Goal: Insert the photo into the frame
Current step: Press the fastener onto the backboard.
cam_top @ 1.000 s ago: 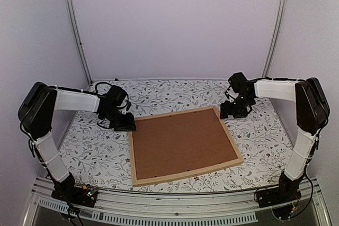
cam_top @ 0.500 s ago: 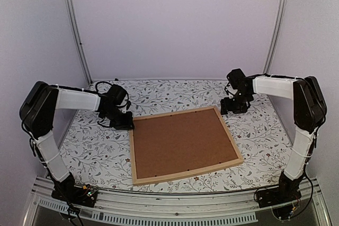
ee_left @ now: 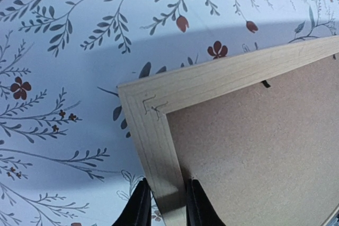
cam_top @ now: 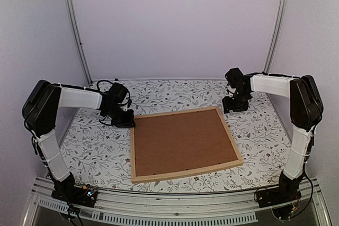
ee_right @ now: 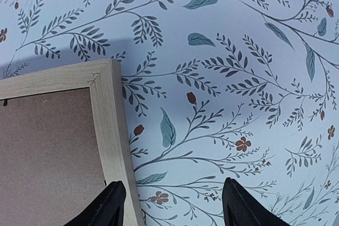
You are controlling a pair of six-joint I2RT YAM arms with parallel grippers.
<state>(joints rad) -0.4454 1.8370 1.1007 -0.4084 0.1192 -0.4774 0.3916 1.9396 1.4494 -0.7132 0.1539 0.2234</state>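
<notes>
Pinching the frame (ee_left: 212, 78) at its far-left bar with left gripper (ee_left: 167, 205), likely for lifting (board (ee_left: 254, 146) facing up). Keeping right gripper (ee_right: 175, 205) partly open, empty, at its far-right corner.

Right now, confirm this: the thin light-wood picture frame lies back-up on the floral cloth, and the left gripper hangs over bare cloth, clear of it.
Wrong on the gripper: the left wrist view shows the left gripper straddling a side bar of the light-wood frame near its corner, clamping it. The frame does lie back-up on the floral cloth.
</notes>
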